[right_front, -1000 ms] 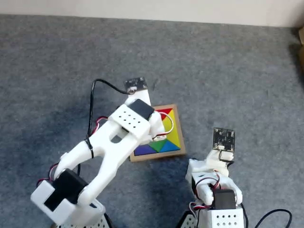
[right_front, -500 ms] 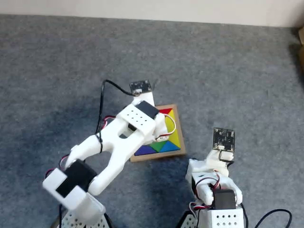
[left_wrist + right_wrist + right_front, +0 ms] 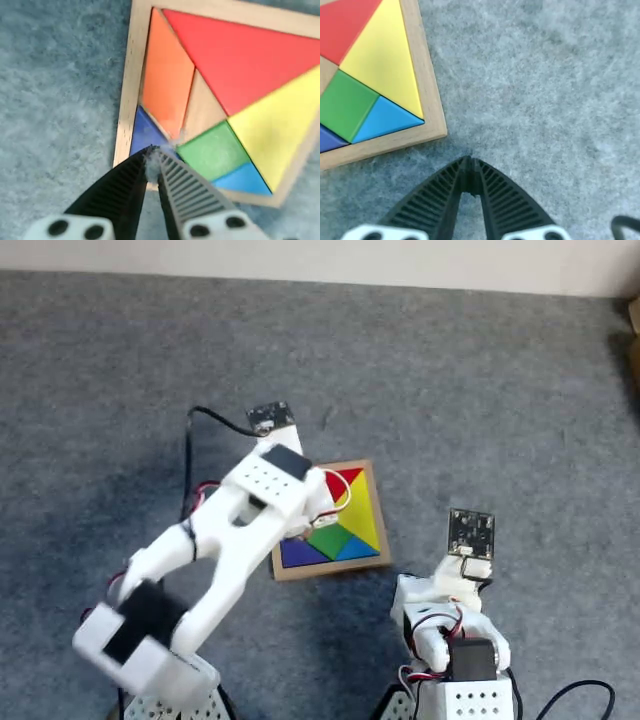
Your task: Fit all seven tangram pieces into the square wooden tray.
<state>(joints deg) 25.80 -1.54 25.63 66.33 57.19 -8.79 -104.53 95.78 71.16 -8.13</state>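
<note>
Your left gripper [image 3: 153, 156], pinched closed on nothing, hangs over the dark blue piece [image 3: 145, 134] at the tray [image 3: 126, 100] edge, nearer than your right gripper [image 3: 470, 175].

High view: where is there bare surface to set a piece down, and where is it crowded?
Bare grey surface runs wide between the tray and the far wall, and right of the tray beyond the right arm. Crowded: the left arm hangs over the tray's left side, and the gap between tray and right arm is narrow.
</note>
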